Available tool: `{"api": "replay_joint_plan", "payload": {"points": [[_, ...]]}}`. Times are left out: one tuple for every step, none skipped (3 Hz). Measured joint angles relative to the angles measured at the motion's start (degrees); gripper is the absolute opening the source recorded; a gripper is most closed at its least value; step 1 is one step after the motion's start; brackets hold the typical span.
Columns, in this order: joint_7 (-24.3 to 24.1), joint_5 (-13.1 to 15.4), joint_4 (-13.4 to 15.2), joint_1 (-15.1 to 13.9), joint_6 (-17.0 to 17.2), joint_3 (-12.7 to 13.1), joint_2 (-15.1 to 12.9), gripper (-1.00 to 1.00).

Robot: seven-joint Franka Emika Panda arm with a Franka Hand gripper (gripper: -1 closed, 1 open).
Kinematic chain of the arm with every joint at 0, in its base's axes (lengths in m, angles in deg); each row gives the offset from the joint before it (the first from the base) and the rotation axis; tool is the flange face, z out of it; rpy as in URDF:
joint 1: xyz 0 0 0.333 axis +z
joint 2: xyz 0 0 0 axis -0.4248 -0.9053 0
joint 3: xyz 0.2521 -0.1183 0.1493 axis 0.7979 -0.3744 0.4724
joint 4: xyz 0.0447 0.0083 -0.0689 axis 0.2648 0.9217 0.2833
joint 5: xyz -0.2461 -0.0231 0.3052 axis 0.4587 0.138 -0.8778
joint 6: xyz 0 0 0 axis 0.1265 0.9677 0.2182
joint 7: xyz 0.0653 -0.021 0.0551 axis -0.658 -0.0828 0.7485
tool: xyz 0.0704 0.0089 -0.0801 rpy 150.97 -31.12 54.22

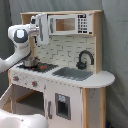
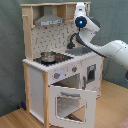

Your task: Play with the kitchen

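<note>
One toy kitchen (image 1: 75, 85), tall, white and light wood, planted on the floor and filling the middle of both exterior views. Up top, a grey range hood (image 2: 49, 20) and a microwave (image 1: 65, 23). At counter height, a black faucet (image 1: 85, 57) over the sink (image 1: 72, 74), with a small metal pot (image 2: 48, 56) resting on the stovetop (image 1: 42, 66). Below, in the second exterior view, an oven door (image 2: 70, 102) hanging open, swung outward on its side hinge.

Gripper (image 2: 80, 9) raised to the upper shelf level, close against the cabinet top beside the hood; cannot tell whether the jaws are apart or together, hidden as they are.

Probably stiff and rigid throughout, made of board panels, too bulky to lift but likely light enough to rock under a hard sideways shove. Best handled by its moving parts: the top edge of the oven door, the pot's rim or handle, the microwave door edge, the knobs (image 2: 57, 75) on the front. Small hinges, likely fragile, so gentle pushes along the swing arc only. Pot probably light and slippery, easily knocked off the burner.
</note>
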Motion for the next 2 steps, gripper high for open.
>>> {"api": "replay_joint_plan", "payload": {"points": [[0.01,0.01,0.19,0.0,0.0,0.0,0.0,-1.0],[0.07,0.01,0.27,0.06,0.5,-0.01,0.11,-1.0]]}}
